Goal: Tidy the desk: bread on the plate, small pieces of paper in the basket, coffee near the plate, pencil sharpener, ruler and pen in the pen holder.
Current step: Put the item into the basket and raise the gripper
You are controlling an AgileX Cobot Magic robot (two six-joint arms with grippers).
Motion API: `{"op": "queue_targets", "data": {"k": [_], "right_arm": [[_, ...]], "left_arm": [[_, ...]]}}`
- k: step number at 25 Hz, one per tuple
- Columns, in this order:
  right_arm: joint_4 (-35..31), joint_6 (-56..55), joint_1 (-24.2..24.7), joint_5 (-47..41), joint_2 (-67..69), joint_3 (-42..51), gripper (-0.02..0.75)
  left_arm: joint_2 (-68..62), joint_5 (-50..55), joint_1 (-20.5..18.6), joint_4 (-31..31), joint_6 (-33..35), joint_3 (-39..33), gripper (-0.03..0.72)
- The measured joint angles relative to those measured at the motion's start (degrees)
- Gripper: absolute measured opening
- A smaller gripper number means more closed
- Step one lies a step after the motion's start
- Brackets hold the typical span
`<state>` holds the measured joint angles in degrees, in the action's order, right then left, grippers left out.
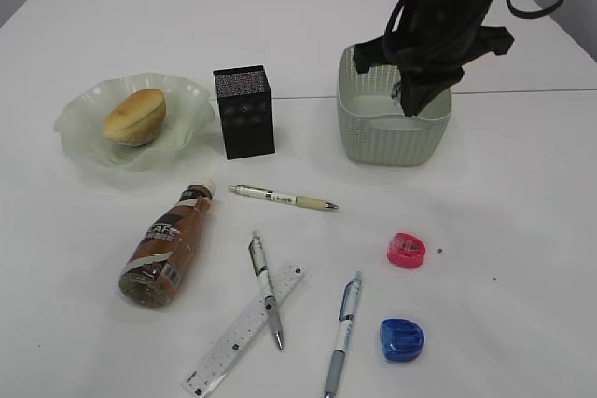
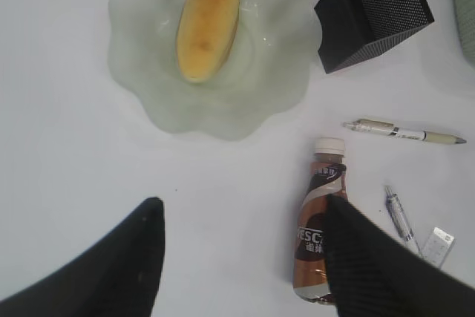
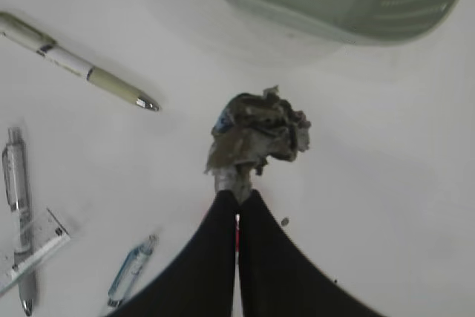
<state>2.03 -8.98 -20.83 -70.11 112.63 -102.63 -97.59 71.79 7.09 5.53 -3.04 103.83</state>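
1. White table point(image 1: 522, 230), smooth and matte, with a seam line running across behind the basket; a pale wall shows at the far edge
2. Right arm, black and cabled, hangs over the woven-pattern pale green plastic basket point(image 1: 392, 132); its right gripper point(image 3: 237, 197) has its fingers pressed together on a crumpled grey-brown paper wad point(image 3: 257, 134), held just outside the basket rim point(image 3: 334, 12) in the right wrist view
3. Scalloped translucent green glass plate point(image 1: 89, 132) at the left, carrying a golden oval bread roll point(image 1: 136, 116)
4. Brown coffee bottle point(image 1: 168, 247) with white cap lies on its side below the plate, apart from it
5. Left gripper point(image 2: 245, 257) hovers above the bottle, its two black fingers spread wide, holding nothing
6. Black perforated metal pen holder point(image 1: 244, 111), square and upright, between plate and basket
7. Clear ruler point(image 1: 244, 328) lies slanted with a silver pen point(image 1: 266, 288) crossing it; a cream pen point(image 1: 283, 198) and a blue-grip pen point(image 1: 343, 333) lie nearby
8. Pink pencil sharpener point(image 1: 407, 250) and blue pencil sharpener point(image 1: 402, 338), both rounded plastic, sit right of the pens
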Motion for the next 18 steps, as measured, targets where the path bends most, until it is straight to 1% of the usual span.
{"op": "queue_targets", "data": {"k": [12,18], "right_arm": [[-0.7,0.0,4.9,-1.0,11.5,-22.3,-0.015],[-2.9,0.0,8.1,-1.0,18.4,-28.3,-0.015]], "left_arm": [[0.0,0.0,0.0,0.0,0.0,0.0,0.487],[0.0,0.0,0.0,0.0,0.0,0.0,0.487]]}}
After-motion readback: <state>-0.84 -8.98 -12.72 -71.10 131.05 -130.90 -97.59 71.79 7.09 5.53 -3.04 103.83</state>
